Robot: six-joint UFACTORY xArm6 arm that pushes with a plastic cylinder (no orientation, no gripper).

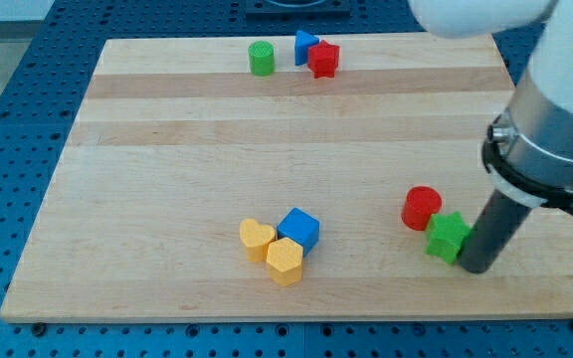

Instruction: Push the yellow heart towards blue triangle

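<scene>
The yellow heart (257, 239) lies near the board's bottom middle, touching a blue cube (299, 229) and a yellow hexagon (286, 262). The blue triangle (304, 46) stands at the view's top, between a green cylinder (261, 59) and a red star-like block (323, 60). My tip (476, 268) rests on the board at the view's lower right, right beside a green star block (448, 237). It is far to the right of the yellow heart.
A red cylinder (422, 208) stands just up-left of the green star. The wooden board (167, 149) lies on a blue perforated table. The arm's white and grey body (555, 119) fills the view's upper right.
</scene>
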